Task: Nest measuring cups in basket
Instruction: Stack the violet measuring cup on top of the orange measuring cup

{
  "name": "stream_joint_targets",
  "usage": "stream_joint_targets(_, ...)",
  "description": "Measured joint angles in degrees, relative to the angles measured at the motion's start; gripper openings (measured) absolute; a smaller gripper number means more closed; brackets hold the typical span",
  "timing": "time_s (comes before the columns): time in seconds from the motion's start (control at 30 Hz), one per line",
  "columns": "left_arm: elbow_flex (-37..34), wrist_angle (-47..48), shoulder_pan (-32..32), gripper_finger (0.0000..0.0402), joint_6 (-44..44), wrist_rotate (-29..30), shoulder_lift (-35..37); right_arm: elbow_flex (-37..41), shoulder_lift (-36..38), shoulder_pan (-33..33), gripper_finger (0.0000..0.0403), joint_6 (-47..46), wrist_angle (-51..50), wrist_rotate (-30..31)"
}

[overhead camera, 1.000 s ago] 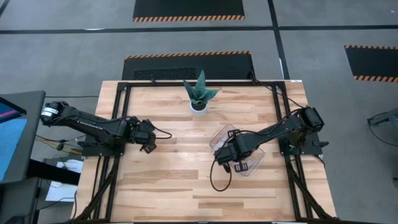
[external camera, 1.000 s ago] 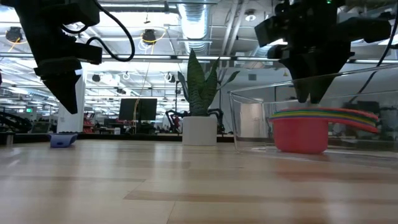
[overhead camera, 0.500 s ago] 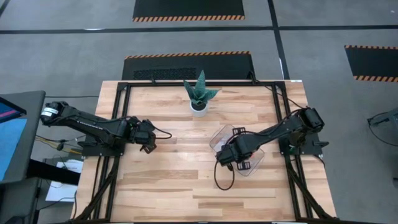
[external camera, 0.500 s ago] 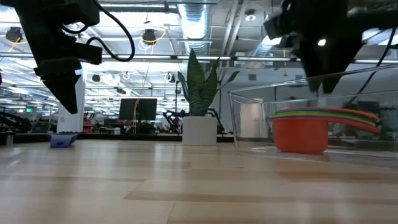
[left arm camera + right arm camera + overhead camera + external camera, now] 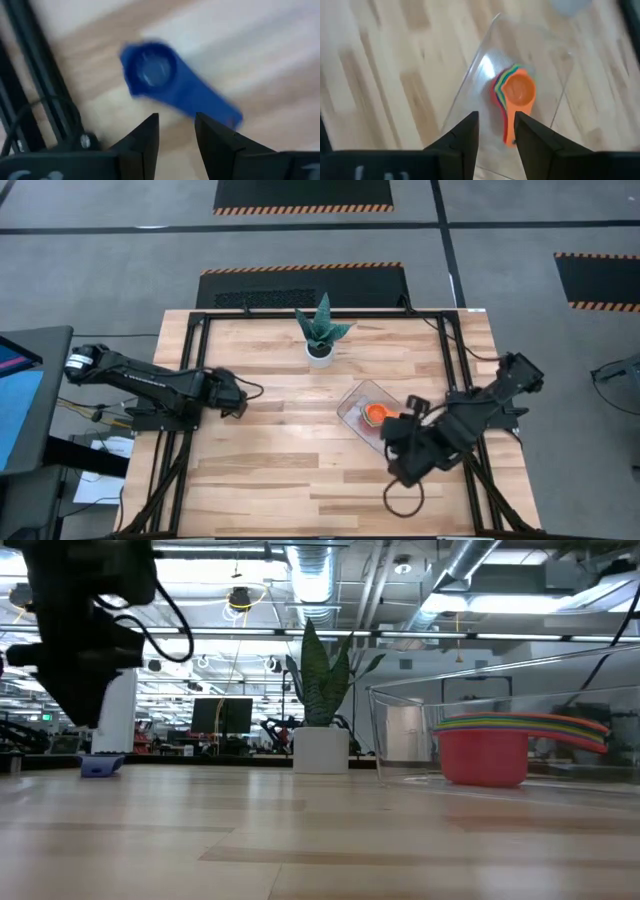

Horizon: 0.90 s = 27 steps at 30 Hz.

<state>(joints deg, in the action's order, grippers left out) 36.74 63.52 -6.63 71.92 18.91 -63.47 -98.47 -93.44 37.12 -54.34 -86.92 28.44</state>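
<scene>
Since a second ago my right arm has pulled back off the basket (image 5: pixel 356 396) toward the near right of the counter (image 5: pixel 280 470), and the right claw (image 5: pixel 495 131) now hangs above and nearer than the tub, its fingers spread with a clear gap and nothing between them. The left arm has shifted a little too.

The basket sits right of centre on the counter. Inside it lies the nested stack of measuring cups (image 5: pixel 515 95), orange on top, with red, yellow and green rims showing beneath it; from table height the stack (image 5: pixel 484 752) shows a red bowl under a fan of coloured handles.

The blue cup (image 5: pixel 150 72) lies by itself on the wood at the far left, its flat handle pointing away from the bowl. My left claw (image 5: pixel 176 135) hovers just above that handle, fingers apart and gripping nothing.

The white pot with the spiky plant (image 5: pixel 321 340) stands at the far middle of the counter.
</scene>
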Motion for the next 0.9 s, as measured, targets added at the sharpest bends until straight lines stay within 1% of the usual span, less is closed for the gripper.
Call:
stream_joint_targets(0.03,-0.23,-0.39,1.00,0.0116,1.00,1.81,-0.24,-0.13,0.81,0.89,0.0144,-3.29,-0.19,2.10)
stream_joint_targets(0.1,-0.61,-0.07,3.17,0.0116,1.80,3.60,-0.86,-0.14,2.45,3.45,0.0140,-9.50,-1.24,4.88)
stream_joint_targets(0.2,-1.44,-3.08,7.01,0.0116,-2.16,3.56,-3.35,-0.12,3.25,5.74,0.0134,-15.32,-1.48,7.31)
stream_joint_targets(0.33,-1.81,-6.68,10.99,0.0116,-7.97,1.16,-8.56,-0.09,3.28,7.68,0.0129,-16.77,-1.54,7.97)
stream_joint_targets(0.4,-1.82,-6.86,12.11,0.0116,-9.26,1.07,-11.44,-0.09,3.08,8.05,0.0127,-17.20,-1.63,7.96)
stream_joint_targets(0.5,-1.35,-8.84,13.26,0.0116,-11.39,2.69,-15.52,-0.03,2.16,8.26,0.0124,-17.71,-1.65,7.74)
stream_joint_targets(0.6,0.93,-9.58,13.42,0.0116,-13.49,2.78,-19.22,-0.03,1.58,8.28,0.0122,-17.72,-2.09,7.74)
stream_joint_targets(0.73,6.92,-11.75,13.03,0.0116,-17.75,-1.35,-22.13,-0.03,1.11,8.27,0.0123,-17.63,-3.06,7.63)
stream_joint_targets(0.9,15.39,-14.26,13.00,0.0116,-21.54,-11.36,-24.94,-0.03,1.17,8.26,0.0122,-16.95,-3.04,7.63)
